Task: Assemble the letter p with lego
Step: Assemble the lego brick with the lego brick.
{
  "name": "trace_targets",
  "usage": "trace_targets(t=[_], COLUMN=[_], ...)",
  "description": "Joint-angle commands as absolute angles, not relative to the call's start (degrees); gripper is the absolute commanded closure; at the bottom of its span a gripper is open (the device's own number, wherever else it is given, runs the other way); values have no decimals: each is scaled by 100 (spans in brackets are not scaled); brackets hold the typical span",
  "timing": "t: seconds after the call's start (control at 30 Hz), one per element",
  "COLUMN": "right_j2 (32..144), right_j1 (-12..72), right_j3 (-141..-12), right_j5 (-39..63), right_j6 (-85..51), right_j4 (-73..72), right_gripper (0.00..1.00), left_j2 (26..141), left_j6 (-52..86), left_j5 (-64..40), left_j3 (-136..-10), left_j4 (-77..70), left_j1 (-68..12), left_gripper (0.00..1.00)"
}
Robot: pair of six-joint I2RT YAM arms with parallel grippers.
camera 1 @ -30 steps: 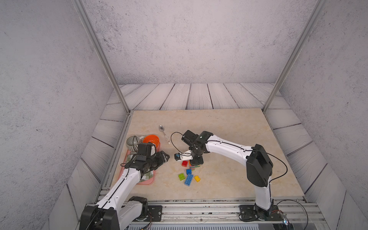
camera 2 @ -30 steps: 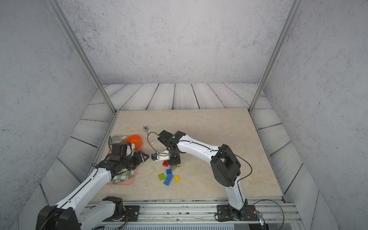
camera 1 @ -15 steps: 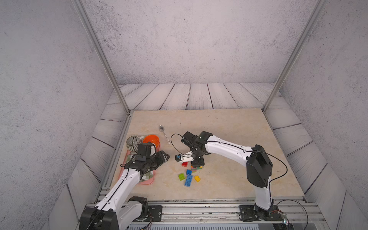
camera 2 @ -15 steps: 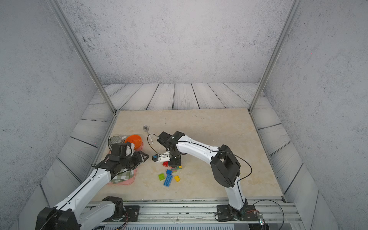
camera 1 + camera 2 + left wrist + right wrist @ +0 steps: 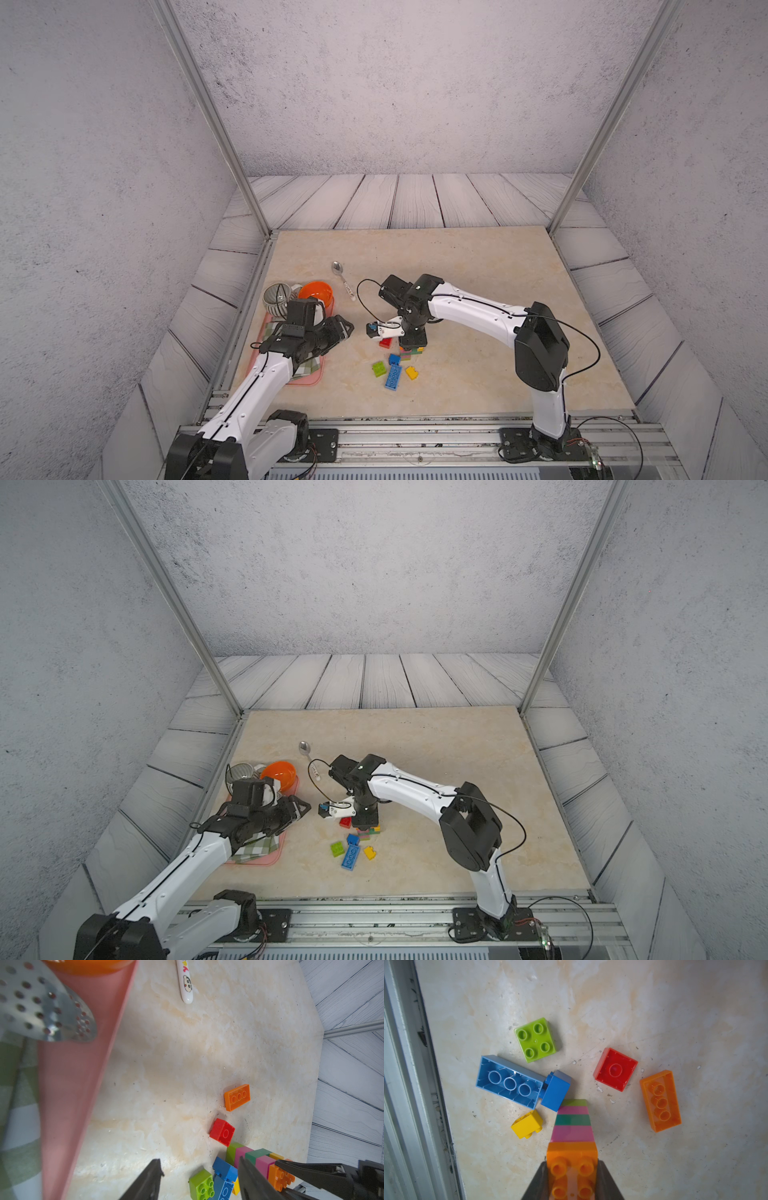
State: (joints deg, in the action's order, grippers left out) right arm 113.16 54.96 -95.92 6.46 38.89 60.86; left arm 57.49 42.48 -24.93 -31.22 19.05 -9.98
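In both top views two arms reach over the beige tabletop [image 5: 478, 266]. Five loose lego bricks show near its front: one red brick [image 5: 385, 343], one small blue brick [image 5: 394, 359], one lime brick [image 5: 378, 368], one long blue brick [image 5: 392, 379] and one yellow brick [image 5: 411, 372]. The right gripper [image 5: 412, 343] points straight down onto one striped stack [image 5: 414, 352] just beside the red brick. The left gripper [image 5: 341, 328] hangs over the edge of one pink tray [image 5: 309, 377], apart from the bricks. On the tray are one orange bowl [image 5: 316, 292] and a checked cloth [image 5: 311, 362], with one grey metal strainer [image 5: 275, 297] beside the bowl. One spoon [image 5: 342, 274] lies on the tabletop behind the bowl.

In the left wrist view the left fingers stand apart with nothing between them. A sixth loose piece shows here: one long orange brick [image 5: 236, 1097], hollow side up with three rings. The stack reads lime at the foot, then pink, green and pink, with the orange top brick [image 5: 280, 1176] above.

The right wrist view holds all six loose bricks and the one stack. The right fingers are clamped on the sides of the orange top brick, whose four studs face up. The lime brick lies studs up. The red, long blue and long orange bricks lie hollow side up. The small blue and yellow bricks lie on their sides, the small blue against the long blue's end.
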Motion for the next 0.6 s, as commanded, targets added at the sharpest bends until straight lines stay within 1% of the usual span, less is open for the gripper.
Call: trace_targets(t=[0.0,0.07,0.1,0.23,0.57], right_j2=[11393,11353,11344,11283,11085], right_j1=[5528,5528,5528,5529,5525], right_j3=[-9377,-9378,-9385,-9416,-9492], right_j5=[598,585,587,598,573], right_j6=[3784,3764,3762,3740,3568], right_j4=[6287,6268,6265,6280,6162], right_gripper=[64,60,54,53,52], left_j2=[5677,5677,5673,5678,5647], left_j6=[4209,4210,4206,4212,4213], left_j5=[-2503,-2499,-2496,-2497,-2488], left_j3=[-3090,-3087,-3090,-3102,-3107], left_j4=[1942,1942,1942,1934,1955], left_j1=[-940,-942,-940,-940,-942], left_gripper=[37,37,37,37,37])
